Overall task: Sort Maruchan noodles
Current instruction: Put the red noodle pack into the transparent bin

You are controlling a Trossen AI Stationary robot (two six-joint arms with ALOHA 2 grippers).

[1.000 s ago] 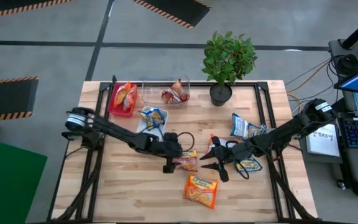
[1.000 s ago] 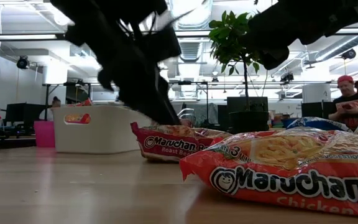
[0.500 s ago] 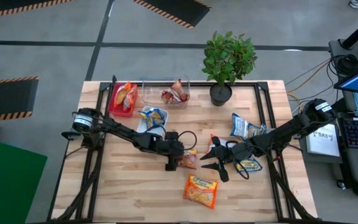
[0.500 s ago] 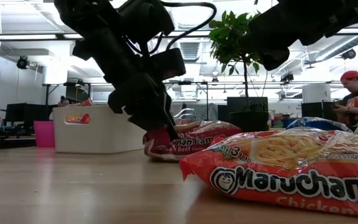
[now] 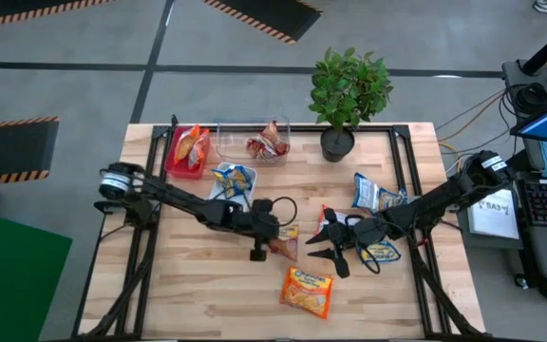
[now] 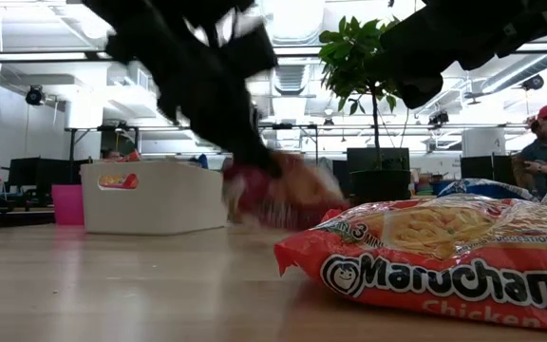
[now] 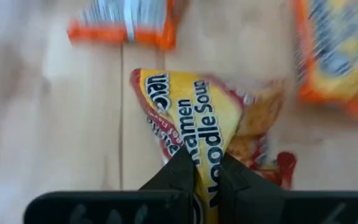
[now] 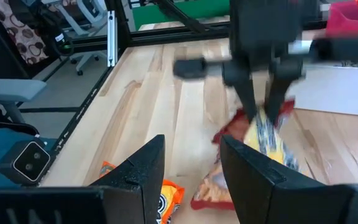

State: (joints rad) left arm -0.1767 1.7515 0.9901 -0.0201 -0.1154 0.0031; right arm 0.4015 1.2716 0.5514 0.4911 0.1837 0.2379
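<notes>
Left hand on "Ramen Noodle Soup" packet

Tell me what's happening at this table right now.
The left gripper has shut on a red-brown Maruchan packet near the middle of the table and holds it lifted. The right gripper hovers open just beside it. An orange packet lies nearer the front edge; others sit in the trays.
</notes>
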